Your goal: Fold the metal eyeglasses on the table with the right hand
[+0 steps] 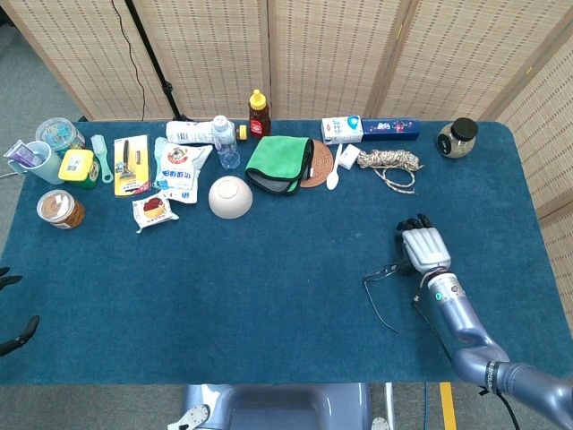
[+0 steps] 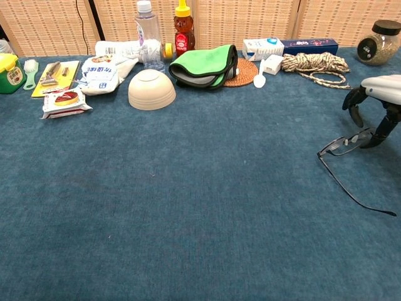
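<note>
right robot hand (image 2: 374, 111): fingers curled down, thumb touching the front of the metal eyeglasses (image 2: 343, 145) | eyeglasses: right side of the blue desk (image 1: 269, 269), 1 temple splayed toward the near edge | risk: thin frame slips or twists from thumb, temple stays unfolded

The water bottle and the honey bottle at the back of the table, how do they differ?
The water bottle is clear with a white cap; the honey bottle is amber-brown with a yellow cap. In the chest view the water bottle stands slightly taller. The honey bottle carries a red label, while the water bottle's label is pale. In the head view the water bottle sits slightly nearer the robot. Both stand upright, side by side, near the green cloth.
</note>
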Robot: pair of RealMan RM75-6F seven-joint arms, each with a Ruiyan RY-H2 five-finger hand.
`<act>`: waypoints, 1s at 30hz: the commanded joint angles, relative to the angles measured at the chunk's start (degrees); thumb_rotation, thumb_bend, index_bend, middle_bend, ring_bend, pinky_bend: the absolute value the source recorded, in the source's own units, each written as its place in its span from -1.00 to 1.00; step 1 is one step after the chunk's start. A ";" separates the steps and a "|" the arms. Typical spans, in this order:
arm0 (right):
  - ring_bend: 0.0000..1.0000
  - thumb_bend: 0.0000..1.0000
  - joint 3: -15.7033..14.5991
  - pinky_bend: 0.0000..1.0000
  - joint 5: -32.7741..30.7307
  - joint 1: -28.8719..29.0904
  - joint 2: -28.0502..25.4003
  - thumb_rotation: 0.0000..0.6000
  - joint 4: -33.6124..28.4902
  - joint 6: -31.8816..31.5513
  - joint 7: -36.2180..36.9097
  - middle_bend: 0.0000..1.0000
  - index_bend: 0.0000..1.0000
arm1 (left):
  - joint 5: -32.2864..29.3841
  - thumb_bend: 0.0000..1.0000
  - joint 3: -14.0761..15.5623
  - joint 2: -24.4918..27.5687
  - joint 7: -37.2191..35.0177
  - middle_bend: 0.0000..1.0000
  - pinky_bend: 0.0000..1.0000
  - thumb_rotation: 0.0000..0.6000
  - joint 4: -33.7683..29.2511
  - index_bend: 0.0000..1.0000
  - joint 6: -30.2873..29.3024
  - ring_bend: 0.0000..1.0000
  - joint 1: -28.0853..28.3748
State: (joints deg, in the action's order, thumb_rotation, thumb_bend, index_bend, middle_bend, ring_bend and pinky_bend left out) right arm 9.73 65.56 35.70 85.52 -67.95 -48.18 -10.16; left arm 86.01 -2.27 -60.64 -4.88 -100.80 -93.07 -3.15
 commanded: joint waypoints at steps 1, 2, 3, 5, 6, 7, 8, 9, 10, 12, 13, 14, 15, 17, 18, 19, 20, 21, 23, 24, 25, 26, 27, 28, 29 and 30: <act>-0.66 -0.89 0.37 -0.88 0.29 1.02 1.07 1.00 1.37 0.91 0.55 -0.49 0.24 | 0.00 -0.49 -0.05 0.02 0.10 -0.62 -1.00 0.79 -0.06 -0.48 -0.09 -0.70 -0.02; -0.66 -0.89 0.46 -0.88 0.41 1.36 1.48 1.00 1.98 1.10 0.68 -0.49 0.24 | 0.01 -0.49 -0.07 0.05 0.16 -0.62 -1.00 0.79 -0.11 -0.48 -0.12 -0.70 -0.03; -0.66 -0.89 0.53 -0.88 0.52 1.59 1.75 1.00 2.31 1.22 0.80 -0.49 0.23 | 0.00 -0.49 -0.08 0.07 0.20 -0.62 -1.00 0.79 -0.12 -0.48 -0.15 -0.70 -0.05; -0.66 -0.89 0.65 -0.88 0.78 2.15 2.30 1.00 3.07 1.55 1.00 -0.50 0.22 | -0.05 -0.49 -0.12 0.10 0.24 -0.62 -1.00 0.79 -0.17 -0.48 -0.20 -0.70 -0.07; -0.66 -0.89 0.67 -0.88 1.02 2.44 2.52 1.00 3.41 1.63 1.00 -0.50 0.22 | -0.07 -0.49 -0.12 0.11 0.26 -0.62 -1.00 0.80 -0.18 -0.48 -0.20 -0.70 -0.09; -0.66 -0.89 0.69 -0.88 1.17 2.62 2.62 1.00 3.52 1.66 1.01 -0.50 0.22 | -0.09 -0.49 -0.11 0.11 0.27 -0.62 -1.00 0.80 -0.18 -0.48 -0.20 -0.70 -0.11; -0.66 -0.89 0.71 -0.88 1.39 2.83 2.66 1.00 3.48 1.67 1.04 -0.50 0.21 | -0.08 -0.49 -0.09 0.11 0.26 -0.62 -1.00 0.80 -0.20 -0.48 -0.18 -0.70 -0.12; -0.66 -0.89 0.72 -0.88 1.56 2.96 2.62 1.00 3.36 1.63 1.01 -0.50 0.19 | -0.07 -0.49 -0.08 0.09 0.25 -0.62 -1.00 0.80 -0.21 -0.48 -0.16 -0.70 -0.12; -0.66 -0.89 0.71 -0.88 1.74 3.13 2.50 1.00 3.17 1.57 0.81 -0.51 0.18 | -0.07 -0.49 -0.08 0.05 0.22 -0.62 -1.00 0.80 -0.23 -0.48 -0.14 -0.70 -0.12; -0.68 -0.89 0.64 -0.89 1.76 3.29 2.03 1.00 2.60 1.54 0.14 -0.55 0.11 | 0.06 -0.49 -0.06 -0.01 0.17 -0.62 -1.00 0.79 -0.27 -0.48 -0.14 -0.70 -0.10; -0.68 -0.89 0.61 -0.89 1.62 3.30 1.68 1.00 2.14 1.56 -0.25 -0.57 0.09 | 0.10 -0.49 -0.07 -0.02 0.16 -0.62 -1.00 0.79 -0.26 -0.48 -0.16 -0.70 -0.10; -0.69 -0.89 0.60 -0.89 1.22 3.24 1.03 1.00 1.22 1.60 -0.88 -0.58 0.06 | 0.11 -0.49 -0.09 -0.03 0.15 -0.62 -1.00 0.79 -0.22 -0.48 -0.18 -0.70 -0.09; -0.70 -0.89 0.62 -0.89 0.73 3.09 0.26 1.00 0.05 1.51 -1.54 -0.59 0.03 | 0.09 -0.49 -0.12 -0.04 0.08 -0.62 -1.00 0.79 -0.18 -0.48 -0.18 -0.70 -0.09; -0.71 -0.89 0.74 -0.89 -0.17 2.65 -1.23 1.00 -2.37 0.92 -2.61 -0.60 0.00 | 0.03 -0.49 -0.15 -0.07 -0.04 -0.62 -1.00 0.80 -0.04 -0.48 -0.16 -0.70 -0.10; -0.71 -0.89 0.79 -0.90 -0.68 2.42 -2.16 1.00 -3.93 0.66 -3.14 -0.61 -0.02 | 0.04 -0.49 -0.14 -0.07 -0.10 -0.62 -1.00 0.80 0.04 -0.48 -0.10 -0.70 -0.07; -0.71 -0.89 0.85 -0.90 -0.97 2.23 -2.81 1.00 -5.03 0.35 -3.48 -0.61 -0.04 | 0.05 -0.49 -0.14 -0.07 -0.18 -0.62 -1.00 0.80 0.08 -0.48 -0.07 -0.70 -0.06; -0.72 -0.89 0.85 -0.90 -1.35 1.98 -3.76 1.00 -6.58 -0.07 -4.11 -0.63 -0.06 | 0.07 -0.49 -0.16 -0.07 -0.27 -0.62 -1.00 0.80 0.15 -0.48 -0.07 -0.70 -0.04; -0.73 -0.89 0.82 -0.90 -1.59 1.82 -4.39 1.00 -7.63 -0.35 -4.58 -0.64 -0.09 | 0.06 -0.49 -0.18 -0.08 -0.32 -0.62 -1.00 0.79 0.19 -0.48 -0.09 -0.70 -0.05; -0.75 -0.89 0.81 -0.91 -2.09 1.24 -5.98 1.00 -10.65 -1.44 -5.45 -0.67 -0.14 | -0.02 -0.49 -0.19 -0.12 -0.59 -0.62 -1.00 0.79 0.31 -0.48 -0.05 -0.70 -0.06; -0.77 -0.89 0.79 -0.92 -2.37 0.98 -6.60 1.00 -12.02 -1.77 -5.65 -0.69 -0.17 | -0.04 -0.49 -0.18 -0.14 -0.66 -0.62 -1.00 0.79 0.40 -0.48 -0.01 -0.70 -0.07; -0.78 -0.89 0.75 -0.93 -2.65 0.74 -7.19 1.00 -13.35 -2.05 -5.84 -0.70 -0.20 | -0.05 -0.49 -0.16 -0.17 -0.71 -0.62 -1.00 0.80 0.50 -0.48 0.03 -0.70 -0.07; -0.80 -0.89 0.64 -0.94 -2.93 0.37 -8.04 1.00 -15.49 -2.54 -6.14 -0.72 -0.24 | -0.06 -0.49 -0.15 -0.21 -0.77 -0.62 -1.00 0.80 0.61 -0.48 0.11 -0.70 -0.04; -0.82 -0.89 0.51 -0.94 -3.11 0.21 -8.56 1.00 -16.78 -2.79 -6.54 -0.75 -0.27 | -0.07 -0.49 -0.14 -0.24 -0.82 -0.62 -1.00 0.80 0.68 -0.48 0.19 -0.70 -0.01; -0.83 -0.89 0.31 -0.95 -3.41 0.04 -9.21 1.00 -18.46 -3.14 -7.25 -0.76 -0.29 | -0.06 -0.49 -0.14 -0.30 -0.88 -0.62 -1.00 0.80 0.78 -0.48 0.28 -0.70 0.04; -0.84 -0.89 0.14 -0.95 -3.66 -0.08 -9.68 1.00 -20.07 -3.48 -7.86 -0.78 -0.33 | -0.02 -0.49 -0.15 -0.37 -0.94 -0.62 -1.00 0.80 0.85 -0.48 0.37 -0.70 0.11; -0.85 -0.89 0.03 -0.95 -3.87 -0.12 -9.91 1.00 -21.05 -3.62 -8.23 -0.80 -0.36 | 0.00 -0.49 -0.16 -0.40 -0.99 -0.62 -1.00 0.80 0.89 -0.48 0.40 -0.70 0.14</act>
State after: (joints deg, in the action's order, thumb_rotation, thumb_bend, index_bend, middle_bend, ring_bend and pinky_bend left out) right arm 10.18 62.66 36.25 77.30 -85.80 -50.69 -16.79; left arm 86.01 -2.42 -61.03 -5.86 -99.92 -92.68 -3.02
